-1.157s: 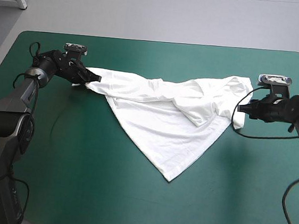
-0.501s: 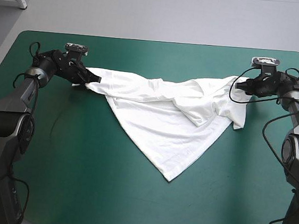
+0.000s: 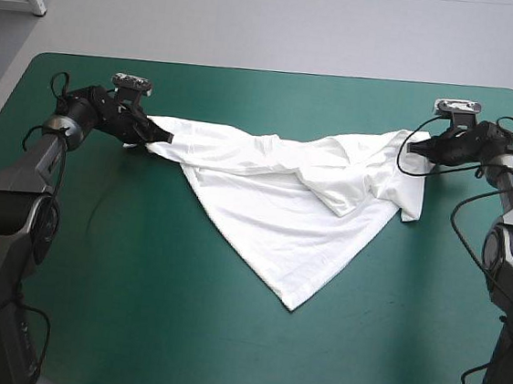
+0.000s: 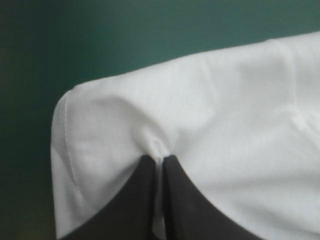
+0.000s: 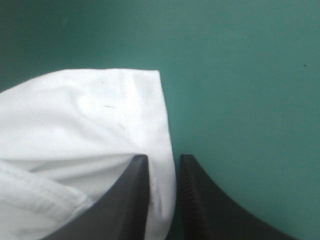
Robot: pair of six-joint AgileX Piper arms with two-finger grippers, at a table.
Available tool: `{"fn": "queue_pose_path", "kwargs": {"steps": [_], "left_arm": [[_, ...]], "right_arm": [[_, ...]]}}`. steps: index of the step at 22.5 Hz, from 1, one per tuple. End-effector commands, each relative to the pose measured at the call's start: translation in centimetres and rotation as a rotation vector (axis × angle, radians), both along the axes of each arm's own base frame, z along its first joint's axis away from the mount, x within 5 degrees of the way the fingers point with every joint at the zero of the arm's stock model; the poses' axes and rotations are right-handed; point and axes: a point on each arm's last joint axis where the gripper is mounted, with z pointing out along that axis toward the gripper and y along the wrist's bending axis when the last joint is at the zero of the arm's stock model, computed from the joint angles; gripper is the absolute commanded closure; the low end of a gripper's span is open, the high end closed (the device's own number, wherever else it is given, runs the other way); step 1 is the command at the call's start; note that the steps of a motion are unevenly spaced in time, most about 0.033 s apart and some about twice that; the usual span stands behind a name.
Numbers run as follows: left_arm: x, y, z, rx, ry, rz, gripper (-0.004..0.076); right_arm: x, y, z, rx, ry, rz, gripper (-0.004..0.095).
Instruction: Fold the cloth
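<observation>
Spanning the far half of the teal-green cover point(image 3: 134, 308), the white short-sleeved fabric T-shirt point(image 3: 272, 217) lies rumpled and partly folded over. Its long axis runs left to right, parallel to the far edge. Its lower edges converge to a point aimed at the near edge.

The left gripper point(image 3: 164, 132), two black fin-shaped fingers, is pinched together on the shirt's left corner. The right gripper point(image 5: 162, 157) has its fingers still apart, closing around the right corner's hem.

Bare cover lies open across the near half. A narrower bare strip runs behind the shirt.
</observation>
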Motion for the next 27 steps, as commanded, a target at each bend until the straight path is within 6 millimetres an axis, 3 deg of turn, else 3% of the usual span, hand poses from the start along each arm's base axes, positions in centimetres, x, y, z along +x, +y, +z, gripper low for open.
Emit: {"fn": "queue_pose_path", "kwargs": {"steps": [1, 4, 6, 10, 12, 13, 14, 15, 16, 17, 18, 22, 23, 24, 25, 27], "left_arm": [[-0.3, -0.2, 4.3, -0.012, -0.136, 0.015, 0.0705], [-0.3, -0.2, 4.3, -0.012, -0.136, 0.015, 0.0705], [-0.4, -0.2, 4.8, -0.005, -0.151, 0.004, 0.0705], [-2.4, -0.1, 9.6, -0.005, -0.245, 0.001, 0.0705], [-5.2, -0.2, 14.4, -0.007, -0.323, -0.015, 0.0705], [-6.0, -0.3, 15.4, -0.008, -0.34, -0.019, 0.0705], [-8.0, -0.3, 18.2, -0.007, -0.403, -0.023, 0.0705], [-9.2, -0.3, 19.8, -0.006, -0.444, -0.022, 0.0705], [-12.0, -0.3, 23.1, -0.001, -0.545, -0.018, 0.0705], [-13.6, -0.2, 25.0, 0.006, -0.607, -0.015, 0.0705], [-16.9, -0.1, 28.2, 0.021, -0.723, -0.009, 0.0705], [-24.8, 0.3, 34.3, 0.051, -0.95, 0.041, 0.0705], [-27.7, 0.5, 36.0, 0.079, -1.03, 0.061, 0.0705], [-30.2, 0.7, 37.3, 0.097, -1.104, 0.084, 0.0705], [-31.9, 0.9, 38.1, 0.103, -1.156, 0.099, 0.0705], [-37.2, 1.1, 40.1, 0.124, -1.322, 0.137, 0.0705]], "right_arm": [[-0.6, 0.2, 1.4, 0.016, 0.017, 0.046, 0.091], [-0.7, 0.0, 1.7, 0.012, 0.024, 0.022, 0.0922], [-1.2, 0.0, 3.5, -0.002, -0.003, 0.02, 0.0922], [-3.6, 0.4, 10.7, -0.005, -0.133, 0.027, 0.0922], [-6.5, 0.9, 16.5, -0.008, -0.245, 0.036, 0.0922], [-7.5, 1.1, 18.2, -0.01, -0.283, 0.041, 0.0922], [-9.9, 1.4, 21.8, -0.018, -0.372, 0.048, 0.0922], [-11.0, 1.6, 23.3, -0.023, -0.414, 0.047, 0.0922], [-14.2, 1.9, 27.1, -0.043, -0.527, 0.046, 0.0922], [-16.0, 2.1, 28.9, -0.057, -0.591, 0.046, 0.0922], [-19.8, 2.5, 32.3, -0.088, -0.717, 0.045, 0.0922], [-28.5, 3.5, 38.1, -0.14, -0.982, 0.031, 0.0922], [-32.1, 3.8, 39.7, -0.154, -1.079, 0.023, 0.0922], [-33.7, 4.0, 40.4, -0.159, -1.125, 0.018, 0.0922], [-36.3, 4.3, 41.2, -0.167, -1.192, 0.013, 0.0922], [-41.5, 4.9, 42.6, -0.173, -1.332, 0.001, 0.0922]]}}
